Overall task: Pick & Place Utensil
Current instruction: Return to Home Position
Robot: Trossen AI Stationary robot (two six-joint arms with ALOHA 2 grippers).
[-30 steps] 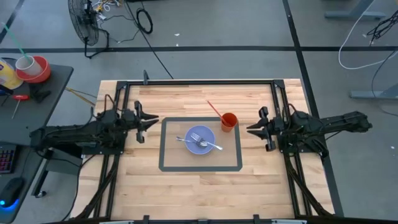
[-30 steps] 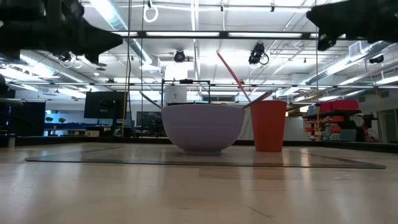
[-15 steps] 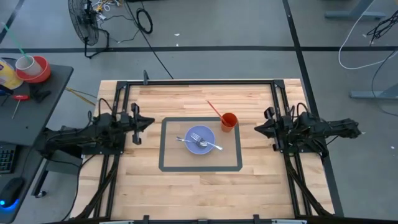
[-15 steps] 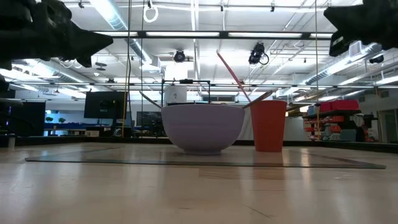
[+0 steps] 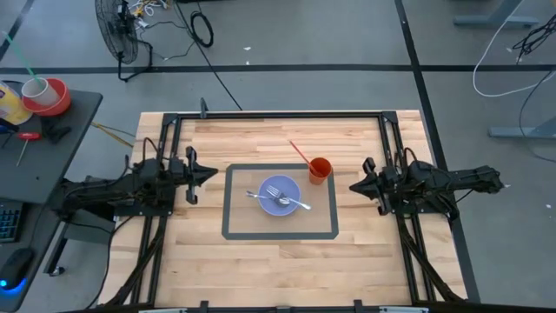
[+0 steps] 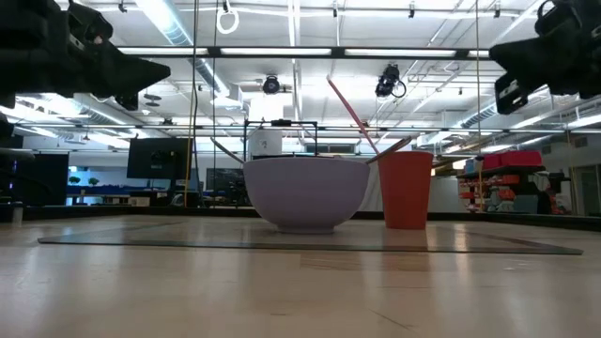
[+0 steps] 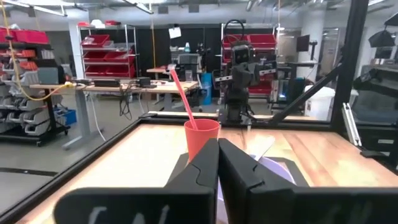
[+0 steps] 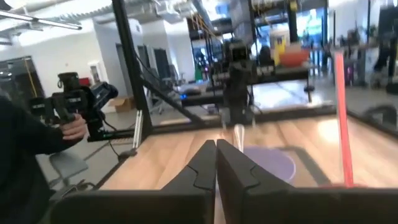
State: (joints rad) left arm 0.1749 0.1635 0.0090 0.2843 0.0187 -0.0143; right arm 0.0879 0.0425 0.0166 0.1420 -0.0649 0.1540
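Note:
A lavender bowl [image 5: 280, 193] stands on a grey-edged mat [image 5: 280, 235], with two silver utensils [image 5: 282, 200] lying crossed in it, one of them a fork. Their handles rest on the bowl's rim [image 6: 305, 161] and stick out past it. An orange cup [image 5: 320, 169] stands by the bowl on its far right side, a red straw [image 5: 300, 152] leaning in it. My left gripper [image 5: 211, 173] hovers left of the mat, shut, pointing at the bowl. My right gripper [image 5: 352, 185] hovers right of the mat, shut, facing the cup and bowl [image 8: 267, 163].
Both arms hang above the table at its left and right sides [image 6: 141, 70] [image 6: 502, 80]. Black frame rails [image 5: 278, 114] run along the table's far, left and right edges. Bare wood [image 5: 278, 265] lies near the mat. A person holding a device [image 8: 68, 115] shows beyond the table.
My left gripper has drawn back a little toward the table's left edge. My right gripper has drawn back toward the right edge, then eased in again, and has come lower. Bowl, utensils and cup have stayed put.

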